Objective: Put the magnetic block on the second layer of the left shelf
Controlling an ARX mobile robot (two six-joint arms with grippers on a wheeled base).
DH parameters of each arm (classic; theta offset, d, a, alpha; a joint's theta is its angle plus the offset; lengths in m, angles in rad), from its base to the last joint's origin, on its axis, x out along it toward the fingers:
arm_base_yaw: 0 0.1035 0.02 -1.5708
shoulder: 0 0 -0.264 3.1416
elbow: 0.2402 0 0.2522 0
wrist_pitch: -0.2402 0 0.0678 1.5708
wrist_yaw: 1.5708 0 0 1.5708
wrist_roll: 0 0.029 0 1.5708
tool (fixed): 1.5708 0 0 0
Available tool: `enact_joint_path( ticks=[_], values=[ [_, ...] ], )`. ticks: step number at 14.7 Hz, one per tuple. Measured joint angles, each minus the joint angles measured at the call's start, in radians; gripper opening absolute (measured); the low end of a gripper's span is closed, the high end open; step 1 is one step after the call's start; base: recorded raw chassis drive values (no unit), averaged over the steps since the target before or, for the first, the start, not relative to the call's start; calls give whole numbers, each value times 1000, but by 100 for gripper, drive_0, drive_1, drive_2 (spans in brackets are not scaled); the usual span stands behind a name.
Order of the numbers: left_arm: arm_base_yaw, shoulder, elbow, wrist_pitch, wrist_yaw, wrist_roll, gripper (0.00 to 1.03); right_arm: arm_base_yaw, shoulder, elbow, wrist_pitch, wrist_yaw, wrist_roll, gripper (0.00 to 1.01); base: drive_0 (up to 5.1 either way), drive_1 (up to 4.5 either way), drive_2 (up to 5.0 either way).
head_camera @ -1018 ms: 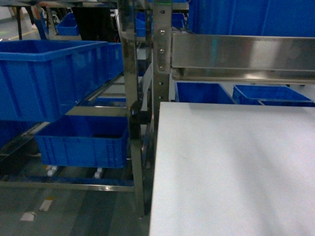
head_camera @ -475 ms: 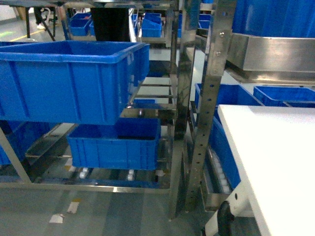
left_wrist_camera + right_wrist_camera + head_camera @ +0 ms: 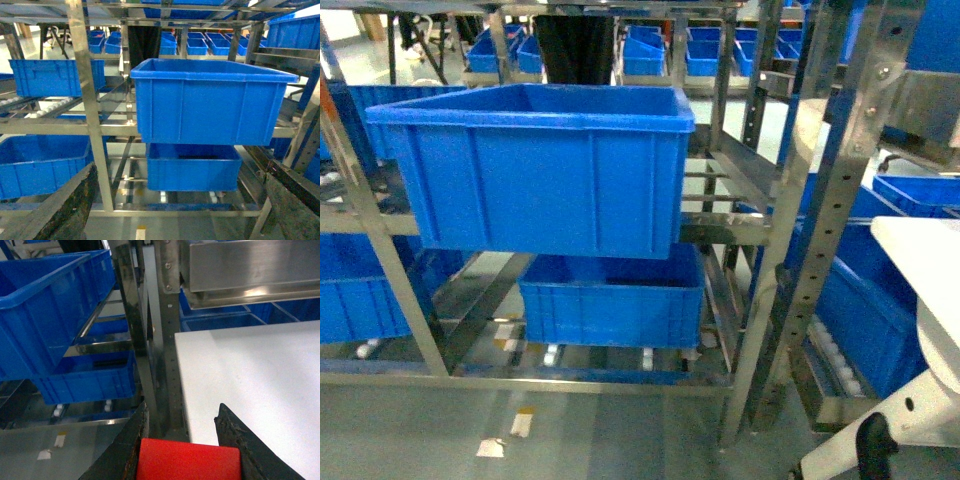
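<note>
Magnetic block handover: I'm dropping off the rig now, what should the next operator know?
Right gripper: jaws shut on the magnetic block, over the white table edge.
Left gripper: jaws wide apart, empty, facing the steel rack.
Done: block picked up.
Left: place it on the left shelf second layer, where a large blue crate already sits.

Grey floor point(image 3: 610, 430) with tape marks — rows of blue crates point(image 3: 535, 165) on steel racks behind.
</note>
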Motion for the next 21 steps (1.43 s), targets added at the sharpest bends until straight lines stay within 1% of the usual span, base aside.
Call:
enact_joint_path(
  ticks=[17,19,21],
  values=[
    [0,0,0,0,-1,0,98,-1,-2,0,2,3,0,34,-493,253,253],
    [0,0,0,-4,-7,0,98,5,-2,0,6,-5,0,34,0,0,0],
    [0,0,0,-2,-4,0,98,5,0,0,3,0,0,34,0,0,0]
  ],
)
